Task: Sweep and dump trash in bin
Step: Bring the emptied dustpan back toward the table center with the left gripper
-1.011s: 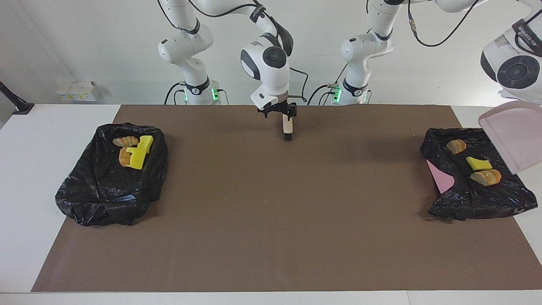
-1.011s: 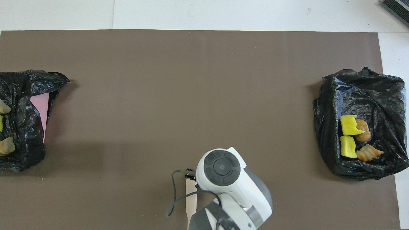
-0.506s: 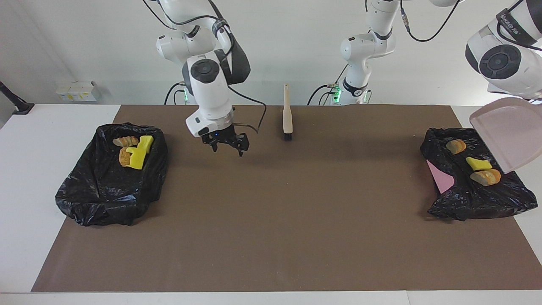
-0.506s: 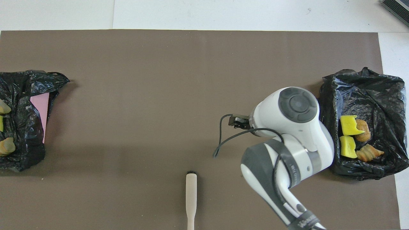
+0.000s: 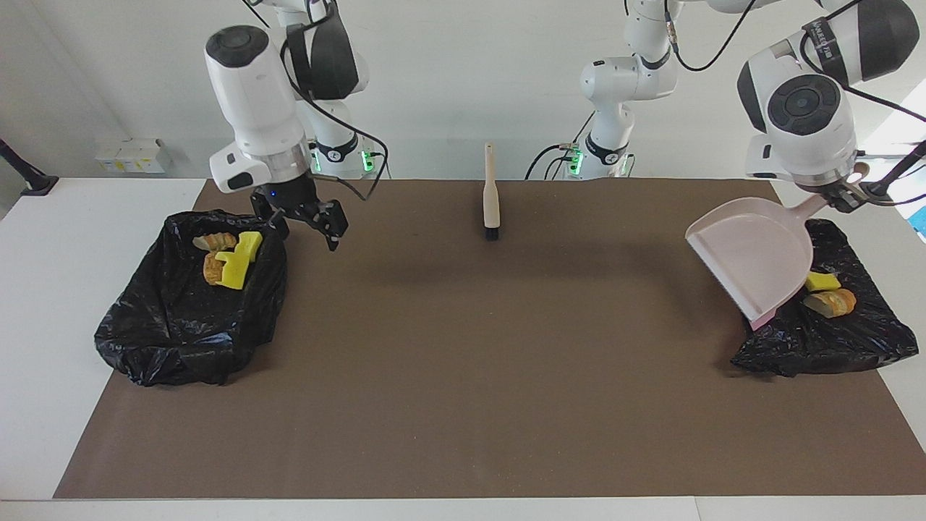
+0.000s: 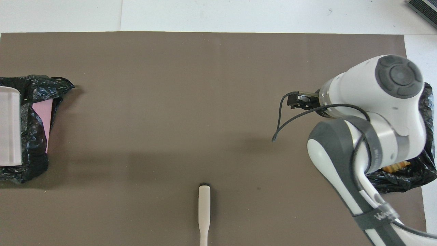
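Trash lies in two black-bagged bins. The bin (image 5: 181, 325) at the right arm's end holds yellow sponge chunks (image 5: 242, 260) and bread-like lumps (image 5: 211, 242). In the bin (image 5: 832, 340) at the left arm's end I see a yellow chunk (image 5: 821, 281) and a lump (image 5: 832, 302). My left gripper (image 5: 846, 194) is shut on the handle of the pale pink dustpan (image 5: 752, 264), which hangs tilted over that bin and shows at the overhead view's edge (image 6: 8, 126). My right gripper (image 5: 307, 224) hangs open and empty over the mat beside its bin (image 6: 421, 164).
The brush (image 5: 491, 195) lies alone on the brown mat near the robots, midway between the arms, bristles pointing away from them; the overhead view shows the brush (image 6: 204, 212) too. A pink patch (image 6: 42, 116) shows on the outer side of the bin under the dustpan.
The right gripper moved away from the brush, left it on the mat and swung toward the bin at its end. The left arm brought the dustpan down and inward over its bin.
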Robot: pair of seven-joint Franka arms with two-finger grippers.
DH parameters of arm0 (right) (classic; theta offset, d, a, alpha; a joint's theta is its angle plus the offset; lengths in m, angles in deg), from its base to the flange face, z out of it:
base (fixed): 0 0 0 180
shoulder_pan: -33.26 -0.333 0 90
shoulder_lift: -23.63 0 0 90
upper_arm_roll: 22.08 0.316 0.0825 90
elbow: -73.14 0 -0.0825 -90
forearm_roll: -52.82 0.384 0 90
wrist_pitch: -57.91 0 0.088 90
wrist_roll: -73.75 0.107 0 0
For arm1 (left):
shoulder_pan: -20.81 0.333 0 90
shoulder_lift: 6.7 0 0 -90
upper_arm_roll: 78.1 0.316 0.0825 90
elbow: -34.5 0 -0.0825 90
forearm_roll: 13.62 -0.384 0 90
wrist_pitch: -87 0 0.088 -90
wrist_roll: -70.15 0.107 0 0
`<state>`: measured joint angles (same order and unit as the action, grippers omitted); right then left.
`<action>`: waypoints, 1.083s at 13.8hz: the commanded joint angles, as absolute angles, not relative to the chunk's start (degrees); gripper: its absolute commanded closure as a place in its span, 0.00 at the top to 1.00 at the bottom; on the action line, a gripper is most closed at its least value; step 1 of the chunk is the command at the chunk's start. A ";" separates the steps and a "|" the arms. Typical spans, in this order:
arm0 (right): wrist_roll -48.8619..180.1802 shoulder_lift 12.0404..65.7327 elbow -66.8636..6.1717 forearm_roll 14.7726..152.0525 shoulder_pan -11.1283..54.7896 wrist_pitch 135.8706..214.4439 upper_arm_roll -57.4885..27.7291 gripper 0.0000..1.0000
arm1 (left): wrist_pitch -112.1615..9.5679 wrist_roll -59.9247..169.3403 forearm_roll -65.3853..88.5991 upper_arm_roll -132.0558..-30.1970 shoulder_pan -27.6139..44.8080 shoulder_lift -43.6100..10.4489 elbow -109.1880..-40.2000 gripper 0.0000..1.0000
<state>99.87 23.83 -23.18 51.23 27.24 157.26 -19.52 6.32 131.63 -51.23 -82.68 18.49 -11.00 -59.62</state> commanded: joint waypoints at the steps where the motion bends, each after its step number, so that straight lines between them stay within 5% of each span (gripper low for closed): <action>1: 98.18 21.26 -20.31 51.06 29.56 149.70 -18.83 1.00 | 9.82 116.19 -43.26 -81.88 14.15 -7.58 -62.26 0.00; 8: 90.72 21.96 -12.64 50.10 31.67 139.83 -20.67 1.00 | 8.78 84.79 -25.32 -81.88 2.91 -4.15 -66.31 0.00; 15: 86.14 22.05 -12.29 50.10 31.76 139.65 -22.17 1.00 | -4.47 62.62 -14.16 -81.97 -5.89 -6.51 -70.34 0.00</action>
<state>88.02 21.24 -14.00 51.11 31.31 141.04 -22.35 -0.02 67.94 -16.36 -83.01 -2.73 -6.64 -67.88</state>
